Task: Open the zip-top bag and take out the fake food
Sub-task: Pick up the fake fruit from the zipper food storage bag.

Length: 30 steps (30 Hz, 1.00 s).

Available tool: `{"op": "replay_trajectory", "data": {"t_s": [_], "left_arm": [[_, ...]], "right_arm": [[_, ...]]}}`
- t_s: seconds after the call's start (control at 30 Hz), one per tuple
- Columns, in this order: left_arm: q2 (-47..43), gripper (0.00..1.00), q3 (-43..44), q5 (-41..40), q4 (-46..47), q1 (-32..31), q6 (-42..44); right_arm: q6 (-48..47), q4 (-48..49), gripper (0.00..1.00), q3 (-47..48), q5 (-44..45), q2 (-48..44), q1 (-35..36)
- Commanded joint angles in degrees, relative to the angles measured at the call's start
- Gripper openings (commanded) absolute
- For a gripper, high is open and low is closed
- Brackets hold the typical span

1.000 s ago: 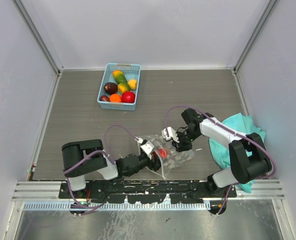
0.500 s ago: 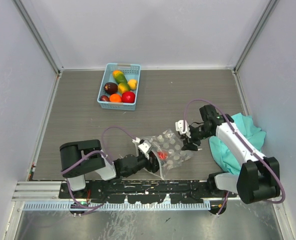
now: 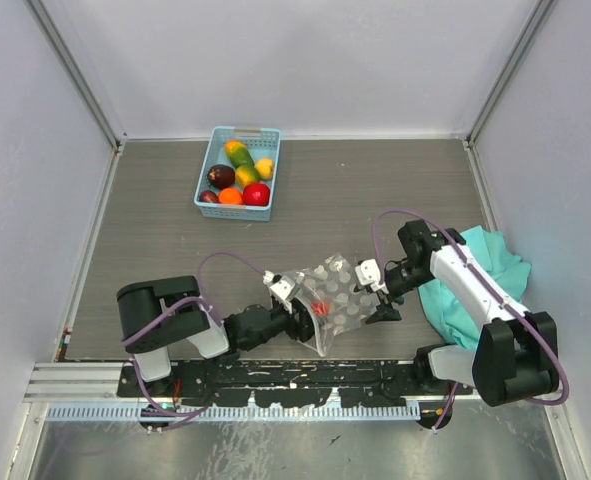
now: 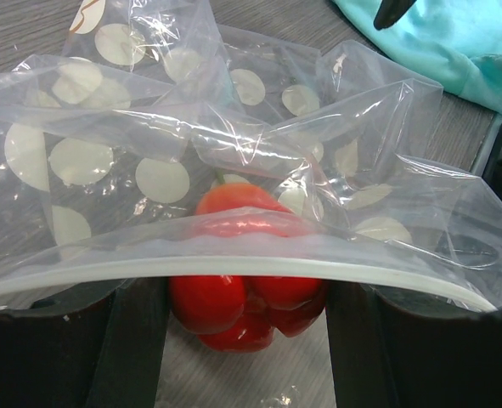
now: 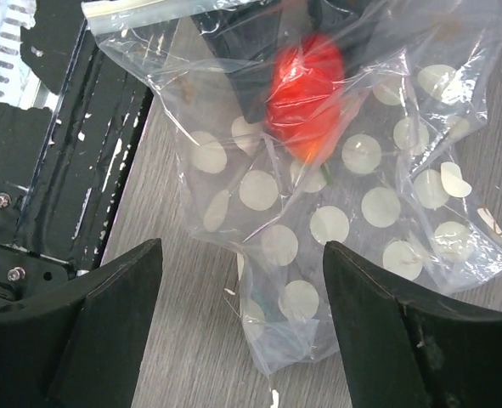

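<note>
The bag lies low in the middle of the top view, its mouth towards the left gripper, which reaches in and looks clamped on the pepper. The right gripper has just let go and risen beside the bag's right edge, fingers spread, so nothing anchors the bag now. One bag, one pepper inside, eight pieces in the basket, one cloth.

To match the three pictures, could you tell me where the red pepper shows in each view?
Top external: red pepper low centre, inside the dotted bag.
Left wrist: pepper bottom centre, crossed by the bag's rim.
Right wrist: pepper top centre, blurred.
Shared landmark: the dotted bag.
</note>
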Motion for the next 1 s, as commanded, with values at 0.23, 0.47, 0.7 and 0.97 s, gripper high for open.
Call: {"op": "replay_trajectory", "data": {"t_s": [0.23,0.47,0.7,0.97], "left_arm": [[-0.8,0.35,0.3,2.1,2.4,1.1,-1.7],[-1.1,0.36,-0.6,2.8,2.4,2.0,-2.4],[-1.2,0.36,-3.6,2.8,2.4,3.1,-3.0],[-2.5,0.36,-5.9,3.5,3.3,4.3,-3.6]], "right_arm": [[12.7,13.5,0.78,-3.4,3.1,-0.5,2.5],[16.9,17.1,0.49,-2.7,8.8,2.8,8.9],[19.6,17.4,0.01,-1.0,11.9,2.9,8.9],[20.5,18.6,0.01,-1.6,12.4,0.7,7.8]]}}
